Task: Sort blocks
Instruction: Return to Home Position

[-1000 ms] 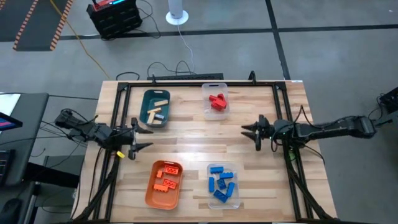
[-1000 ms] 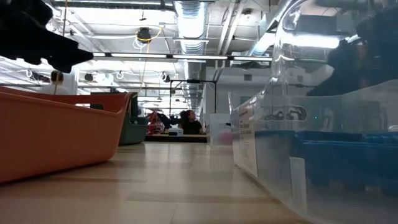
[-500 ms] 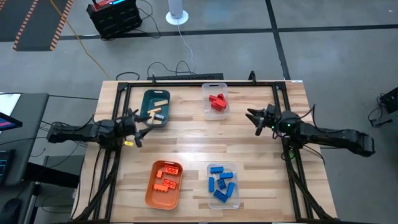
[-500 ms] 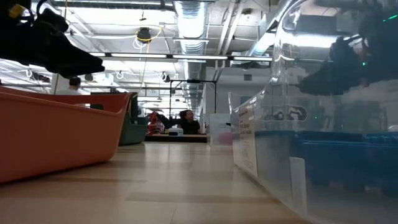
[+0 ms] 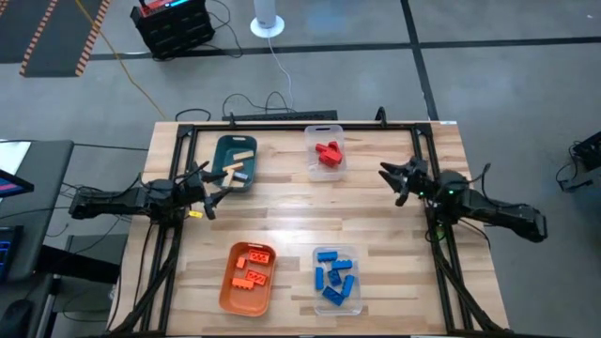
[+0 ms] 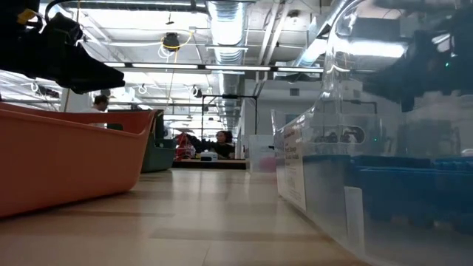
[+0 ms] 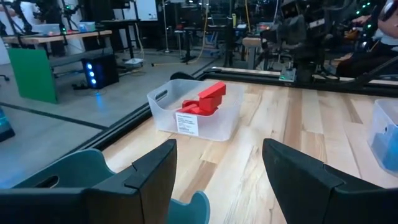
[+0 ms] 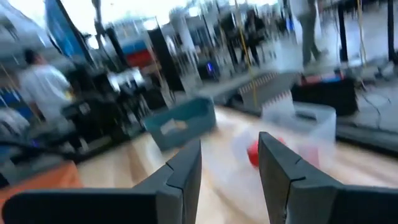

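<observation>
The blocks lie sorted in four containers. Light-wood pieces (image 5: 238,167) lie in the teal tray (image 5: 223,150), and red blocks (image 5: 327,152) in a clear bin (image 5: 324,132) at the far side. Orange blocks (image 5: 252,274) lie in the orange tray (image 5: 232,296), and blue blocks (image 5: 334,278) in a clear bin (image 5: 355,299) at the near side. My left gripper (image 5: 212,188) hovers open beside the teal tray's near end, with nothing between its fingers (image 7: 155,171). My right gripper (image 5: 391,178) hovers open near the table's right side, also with nothing in it (image 8: 229,177).
A black metal frame (image 5: 282,124) runs round the table's edges. Bare wood (image 5: 300,211) lies in the middle, between the four containers. In the low view the orange tray (image 6: 66,155) and the blue-block bin (image 6: 384,185) stand close at either side.
My left gripper has swung toward the far edge, up to the teal tray's near end, and then kept still. My right gripper has swung toward the far edge, risen a little and drawn back toward the table's right edge. No block has moved.
</observation>
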